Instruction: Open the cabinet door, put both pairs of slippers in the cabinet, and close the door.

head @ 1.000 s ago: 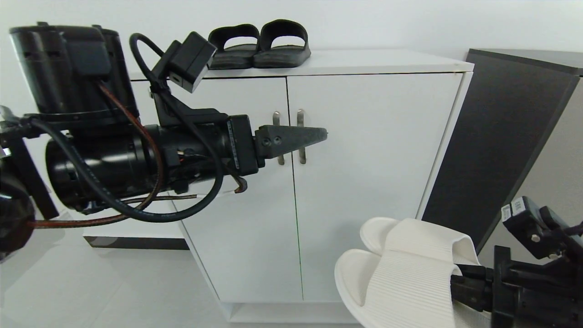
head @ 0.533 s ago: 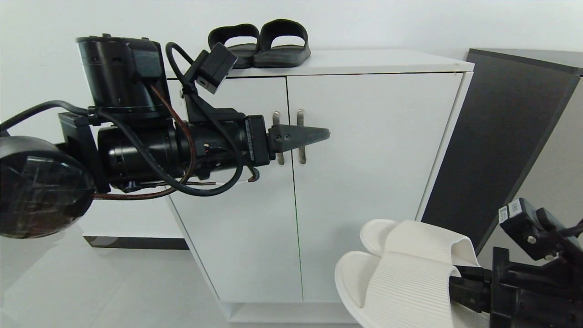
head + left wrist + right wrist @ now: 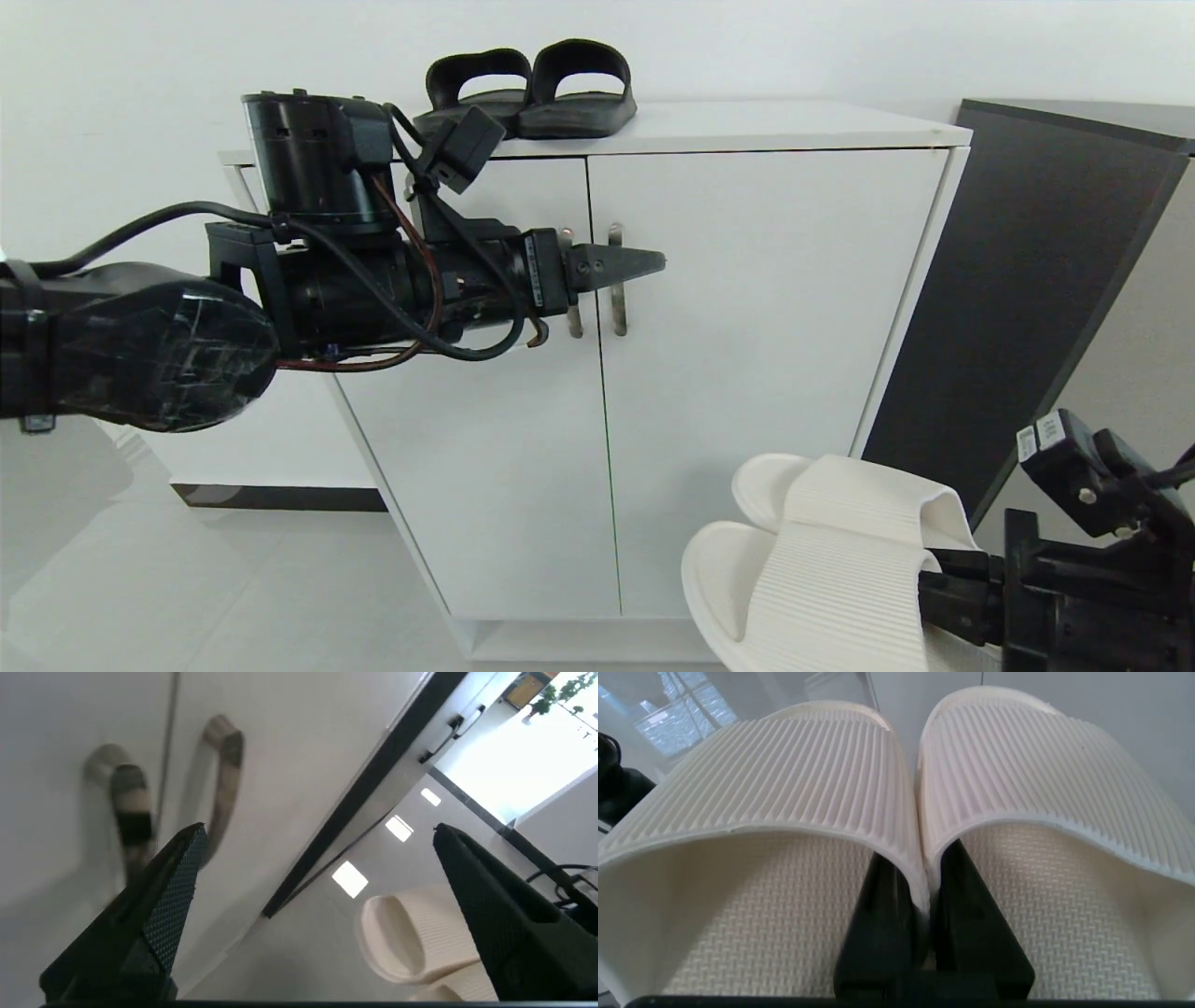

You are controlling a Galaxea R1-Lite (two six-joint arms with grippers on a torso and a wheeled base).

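Left gripper [image 3: 653,264] nearer cabinet handles [image 3: 617,313]

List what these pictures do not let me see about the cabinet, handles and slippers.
- Cabinet inside: closed doors hide it, head view.
- Handles: left gripper covers their middles in head view; blurred in left wrist view, so contact is unclear.
- Black slippers: left arm's camera hides one end, head view.
- White slippers: bottom edge cuts them off, head view.

The left arm stretches level across the front, its left gripper [image 3: 624,266] pointing sideways, fingers [image 3: 159,905] spread wide (clearest from its own wrist). The right arm sits low at the right, its right gripper [image 3: 938,583] pinched on the white slippers [image 3: 822,560] — both held together.
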